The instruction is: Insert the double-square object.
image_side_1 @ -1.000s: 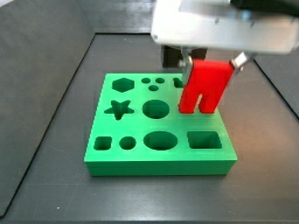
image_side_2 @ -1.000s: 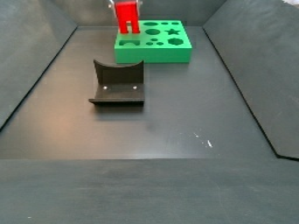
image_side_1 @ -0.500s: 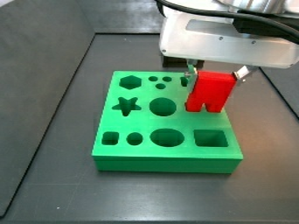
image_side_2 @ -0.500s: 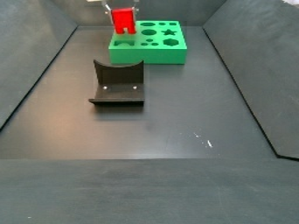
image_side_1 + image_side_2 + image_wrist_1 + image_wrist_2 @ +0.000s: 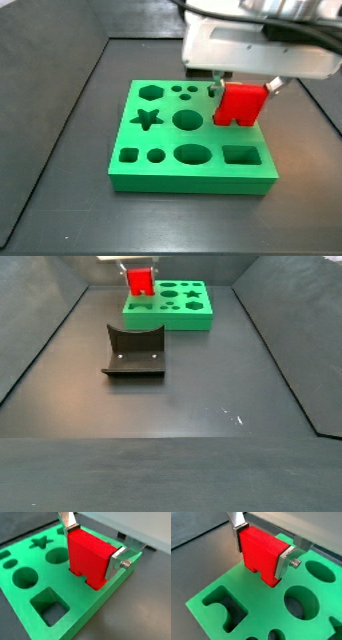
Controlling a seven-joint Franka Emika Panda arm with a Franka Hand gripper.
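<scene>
My gripper (image 5: 93, 548) is shut on the double-square object (image 5: 90, 556), a bright red block held upright with its two legs pointing down. It shows in both wrist views (image 5: 263, 552) and both side views (image 5: 241, 103) (image 5: 139, 278). The silver fingers (image 5: 286, 560) clamp its two sides. The legs are partly sunk into their holes in the green board (image 5: 174, 150), near the middle of one edge. The board (image 5: 174, 306) has several cut-out holes: star, hexagon, circles, oval, square.
The fixture (image 5: 134, 352), a dark bracket on a base plate, stands on the dark floor (image 5: 174, 406) some way from the board. A square hole (image 5: 48, 604) and round holes (image 5: 301, 603) lie close to the block's legs.
The gripper has moved the red block lower and into the board; the legs now sit partway in the board's holes. The grip is unchanged.
</scene>
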